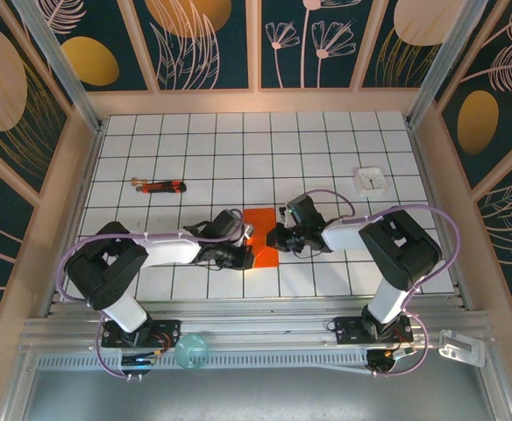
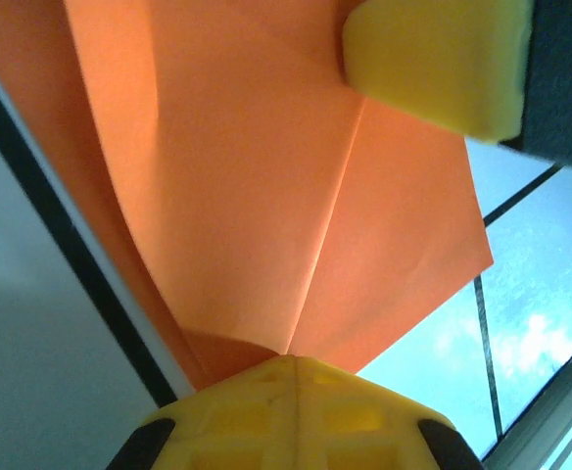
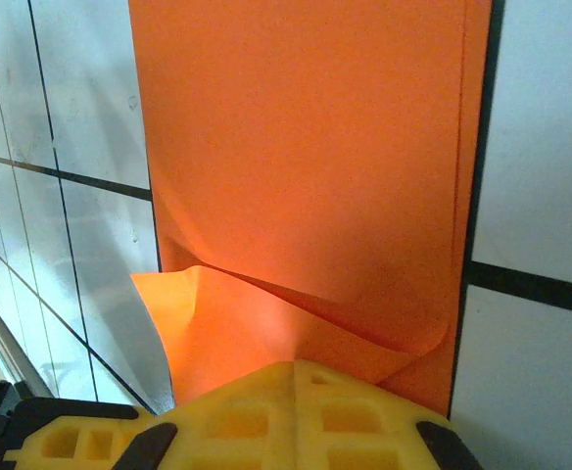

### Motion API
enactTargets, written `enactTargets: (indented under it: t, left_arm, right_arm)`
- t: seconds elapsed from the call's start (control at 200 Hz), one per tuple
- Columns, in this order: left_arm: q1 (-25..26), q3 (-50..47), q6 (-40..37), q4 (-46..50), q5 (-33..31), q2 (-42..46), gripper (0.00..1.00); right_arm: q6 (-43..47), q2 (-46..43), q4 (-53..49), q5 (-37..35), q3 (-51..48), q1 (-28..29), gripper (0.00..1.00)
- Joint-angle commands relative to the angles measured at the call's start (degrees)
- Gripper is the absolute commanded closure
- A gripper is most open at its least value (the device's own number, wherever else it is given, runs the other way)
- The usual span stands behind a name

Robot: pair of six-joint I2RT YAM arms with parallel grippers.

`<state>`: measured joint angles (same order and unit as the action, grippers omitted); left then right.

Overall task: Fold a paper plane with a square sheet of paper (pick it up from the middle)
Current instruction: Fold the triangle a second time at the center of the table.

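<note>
Evidently we are finding an early fold in hand, the left pincer (image 1: 241, 248) and right pincer (image 1: 274, 239) each clenching the square sheet of paper (image 1: 258, 230), which is lying half-doubled on the counter (image 1: 326, 149) between them, and we are judging that the next move is calling for laying its edges flush.

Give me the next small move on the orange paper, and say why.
Probably the right gripper should lower and flatten the square sheet of paper where it pinches it, while the left gripper holds: both are shut on it, and that side curls up uncreased.
</note>
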<state>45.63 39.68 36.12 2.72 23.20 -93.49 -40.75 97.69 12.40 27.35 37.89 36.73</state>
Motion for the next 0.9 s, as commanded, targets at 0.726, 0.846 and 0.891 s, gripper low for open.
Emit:
enactTargets:
  t: [0.726, 0.846, 0.891]
  left_arm:
    - [-4.31, 3.62, 4.1, -2.54, 6.84, -3.68, 1.0]
    - [-4.28, 3.64, 3.06, -1.73, 6.37, -4.41, 1.0]
    - [-4.24, 3.41, 2.59, -0.95, 5.52, -4.35, 1.0]
  right_arm:
    - [1.79, 2.81, -9.33, -6.85, -1.75, -0.43, 1.0]
    - [1.68, 2.7, -9.26, -6.88, -1.94, -0.44, 1.0]
    - [1.6, 2.76, -9.21, -6.88, -2.01, -0.44, 1.0]
